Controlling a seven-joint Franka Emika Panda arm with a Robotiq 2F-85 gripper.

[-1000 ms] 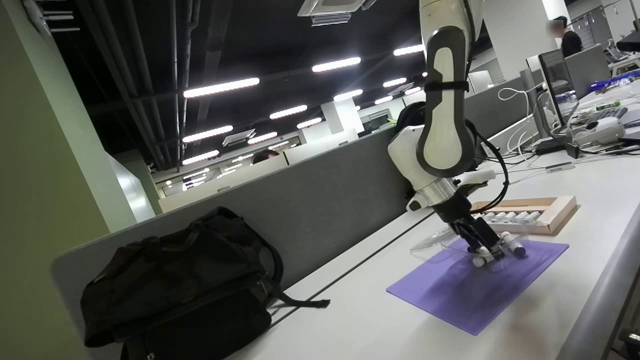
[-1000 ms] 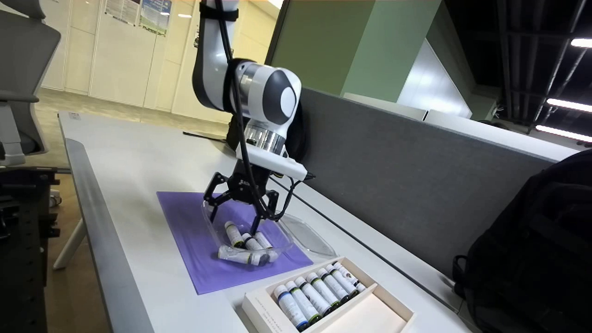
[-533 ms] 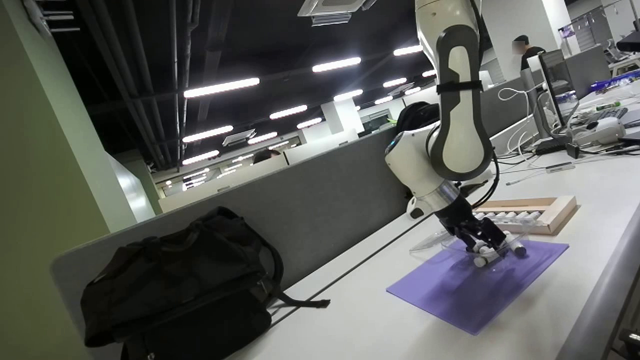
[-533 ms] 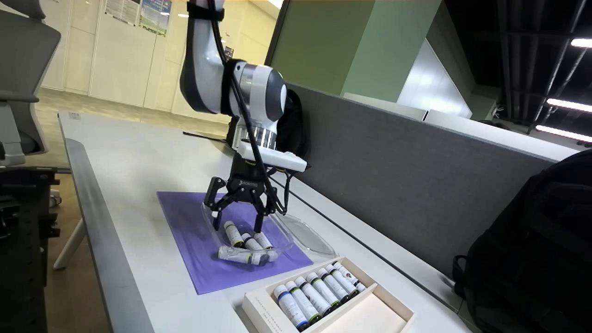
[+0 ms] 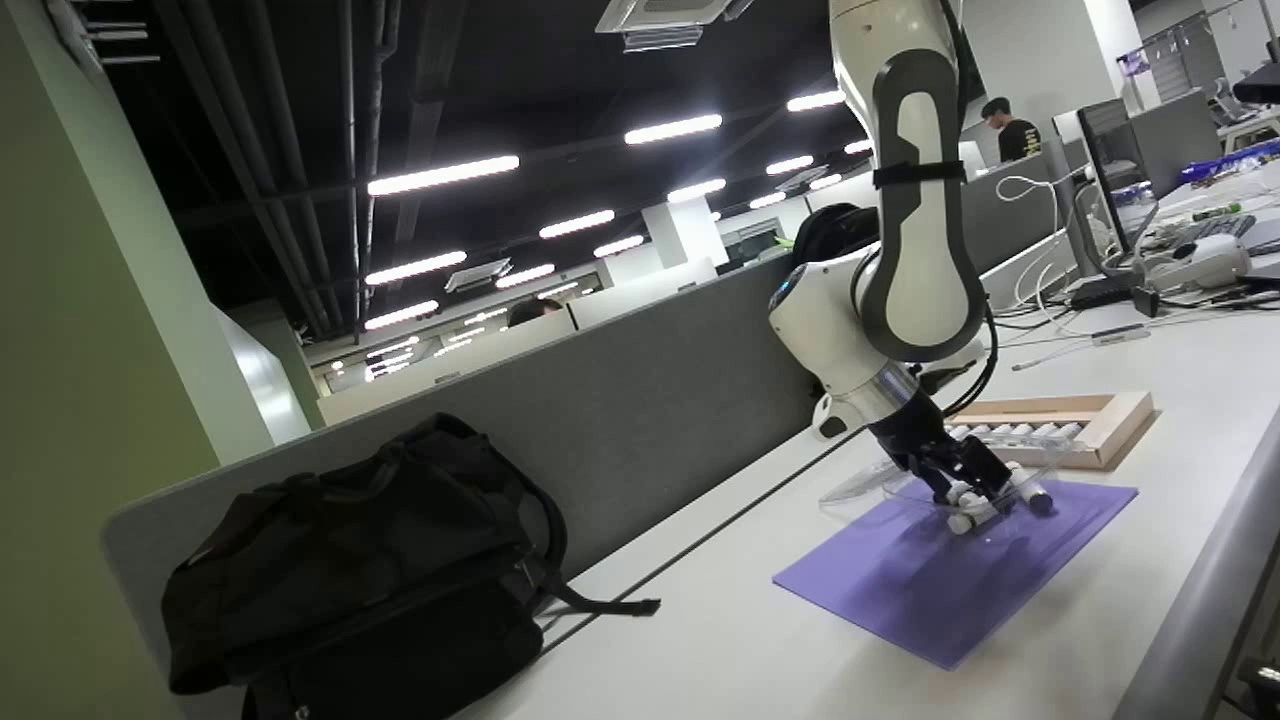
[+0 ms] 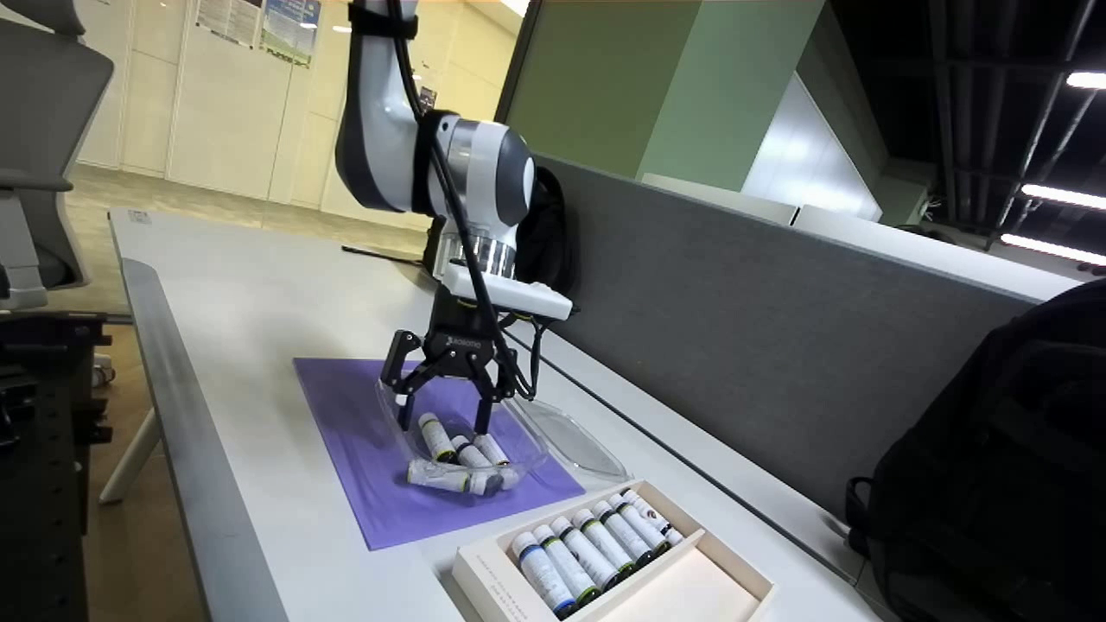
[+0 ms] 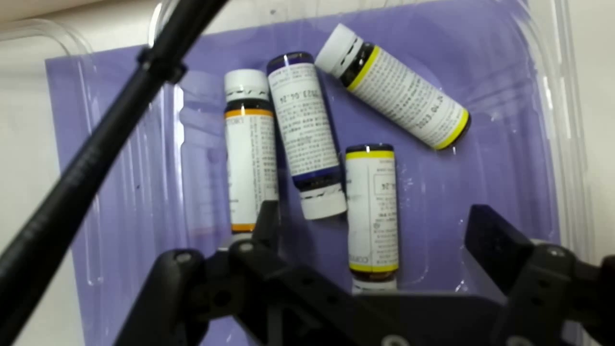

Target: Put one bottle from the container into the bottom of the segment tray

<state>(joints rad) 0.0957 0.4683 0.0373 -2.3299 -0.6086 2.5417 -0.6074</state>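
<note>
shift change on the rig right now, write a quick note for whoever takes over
Hand: open, empty, at the clear container; a yellow-banded bottle appears between its jaws.
Container: on the purple mat; four bottles lie in it.
Segment tray: near the mat, a row of bottles in one compartment.
Done: hand is in position; no bottle gripped yet.
Left: close on one bottle, lift it, lay it in the tray's bottom.

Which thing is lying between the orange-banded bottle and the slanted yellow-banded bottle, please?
In the wrist view, the blue-banded bottle lies between them.
</note>
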